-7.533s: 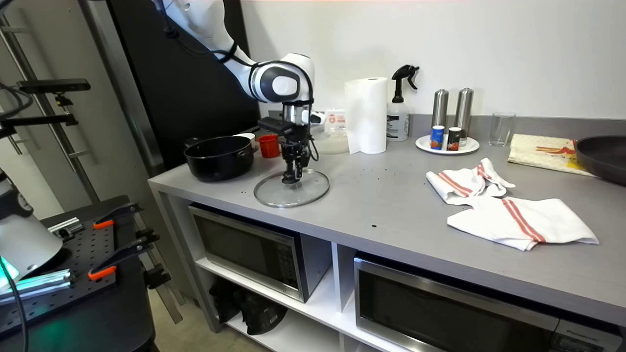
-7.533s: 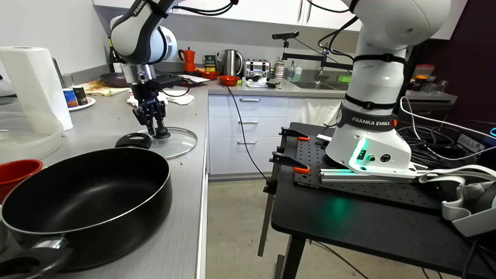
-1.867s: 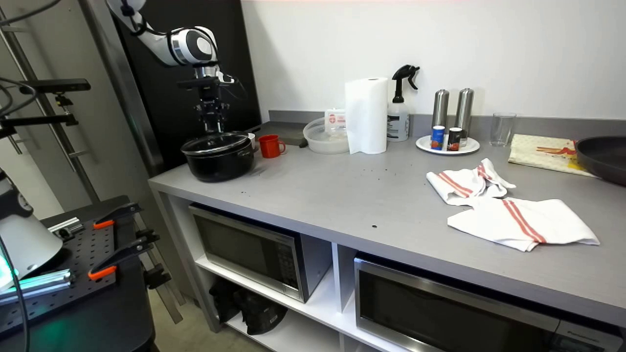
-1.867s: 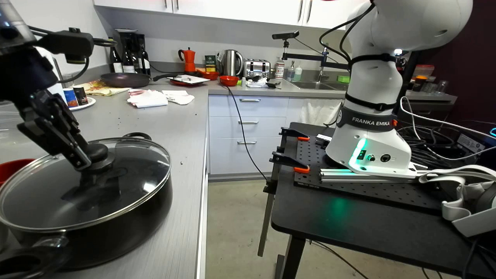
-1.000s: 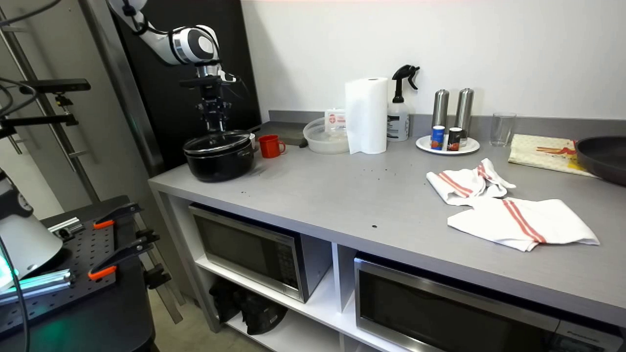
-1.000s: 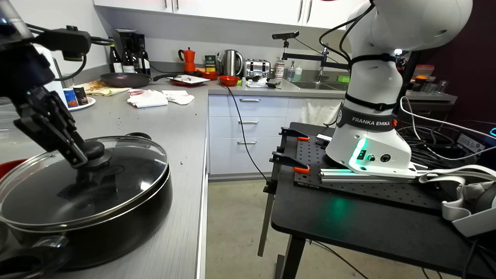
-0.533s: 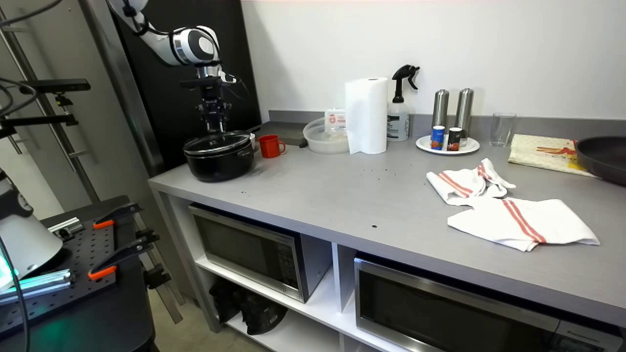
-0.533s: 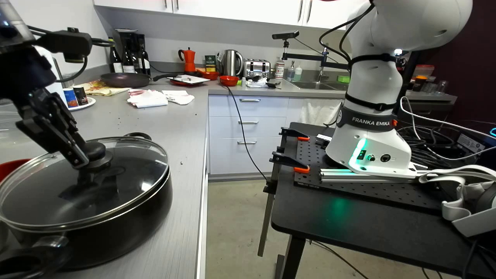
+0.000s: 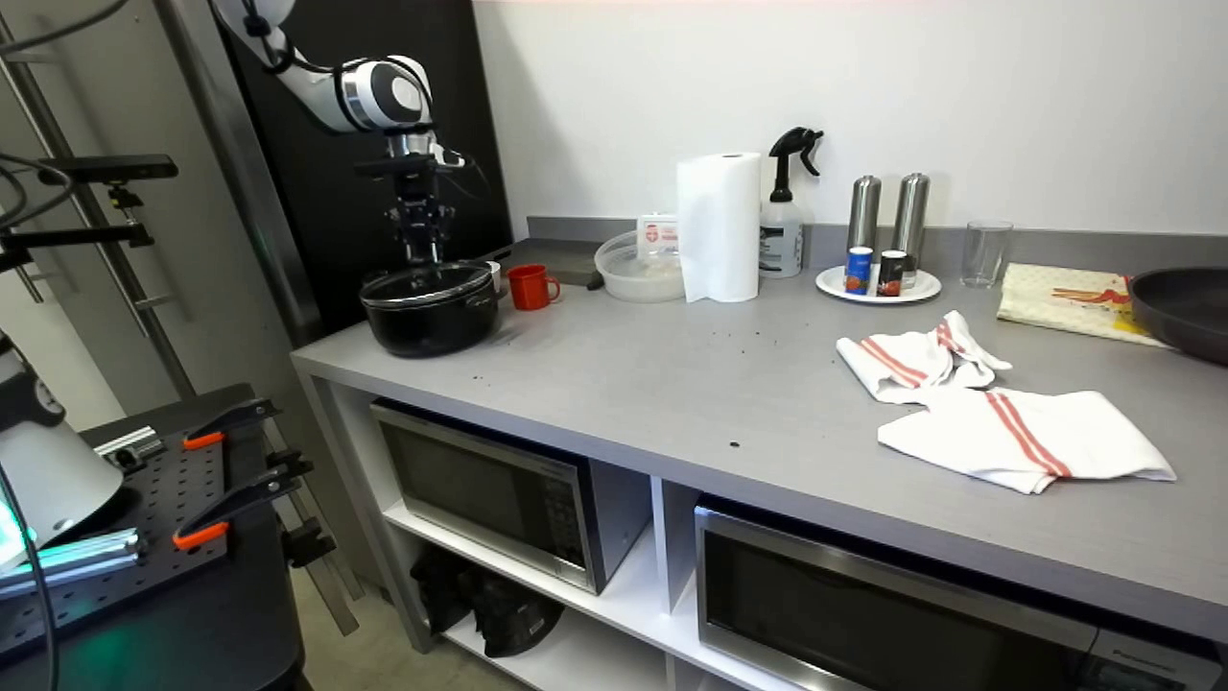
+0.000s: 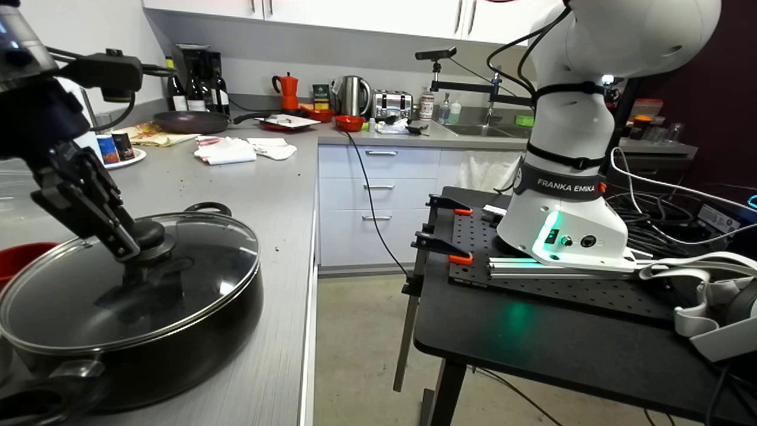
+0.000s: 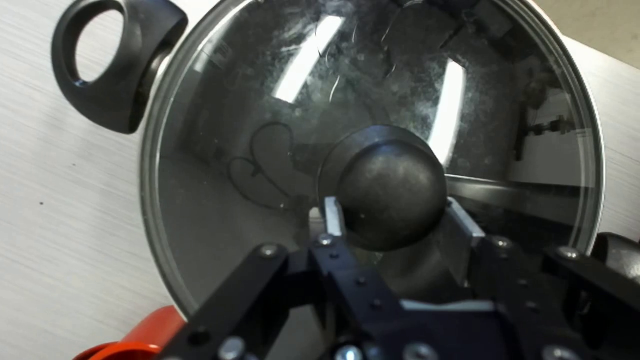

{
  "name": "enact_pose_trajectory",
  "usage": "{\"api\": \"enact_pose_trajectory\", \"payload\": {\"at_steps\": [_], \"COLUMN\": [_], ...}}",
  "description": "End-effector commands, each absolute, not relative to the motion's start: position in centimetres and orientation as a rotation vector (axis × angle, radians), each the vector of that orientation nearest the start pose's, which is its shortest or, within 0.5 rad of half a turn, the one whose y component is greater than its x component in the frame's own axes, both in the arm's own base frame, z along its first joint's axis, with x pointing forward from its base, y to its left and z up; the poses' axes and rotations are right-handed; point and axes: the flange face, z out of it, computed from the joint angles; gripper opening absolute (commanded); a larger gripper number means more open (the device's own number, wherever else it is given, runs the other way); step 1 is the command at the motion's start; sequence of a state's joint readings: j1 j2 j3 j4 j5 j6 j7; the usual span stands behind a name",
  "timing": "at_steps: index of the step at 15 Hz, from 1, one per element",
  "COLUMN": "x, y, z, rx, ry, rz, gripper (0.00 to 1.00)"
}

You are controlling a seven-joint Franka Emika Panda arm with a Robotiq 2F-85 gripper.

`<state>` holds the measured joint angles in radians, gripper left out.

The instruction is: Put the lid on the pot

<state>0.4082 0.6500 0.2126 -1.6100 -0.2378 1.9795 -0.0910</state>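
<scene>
Black tool (image 11: 397, 215): fingers (image 11: 333, 218) parted by the width of the knob (image 11: 392, 185), gripping both its sides.
Lid (image 10: 177, 302): covering the pot (image 9: 432, 331); full seating cannot be told.
Tabletop (image 9: 662, 384): carries the pot, with the red mug (image 9: 530, 288) near it.

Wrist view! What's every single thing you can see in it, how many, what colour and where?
pot: one, black, in the middle, mostly covered
handles: two, black, on the pot at upper left and lower right
lid: one, clear glass with a silvery rim, over the pot
knob: one, black, near the lid's middle
reflections: several, bright and dark, in the lid
cup: one, red, bottom left, partly cut off
counter: one, pale grey, left and right of the pot
speck: one clear one, dark, on the counter at left
floor: one patch, tan, top right corner
hand: one, black, at the bottom
fingertips: two, pale, one each side of the knob
</scene>
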Motion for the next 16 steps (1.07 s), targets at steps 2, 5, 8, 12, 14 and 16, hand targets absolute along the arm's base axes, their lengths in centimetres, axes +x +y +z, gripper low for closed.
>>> {"api": "enact_pose_trajectory", "payload": {"at_steps": [2,5,8,12,14,16], "x": [56.02,56.18,56.31,56.38,56.36,56.29], "y": [35.99,35.76,35.56,35.48,35.52,35.60], "z": [24.29,24.19,24.15,24.00,23.97,23.92], "rx": [-2.951,-2.938,-2.930,-2.918,-2.917,-2.915], "ry": [-1.320,-1.328,-1.333,-1.342,-1.343,-1.346], "rz": [0.382,0.387,0.390,0.396,0.397,0.399], "gripper": [0.23,0.23,0.23,0.23,0.23,0.23]}}
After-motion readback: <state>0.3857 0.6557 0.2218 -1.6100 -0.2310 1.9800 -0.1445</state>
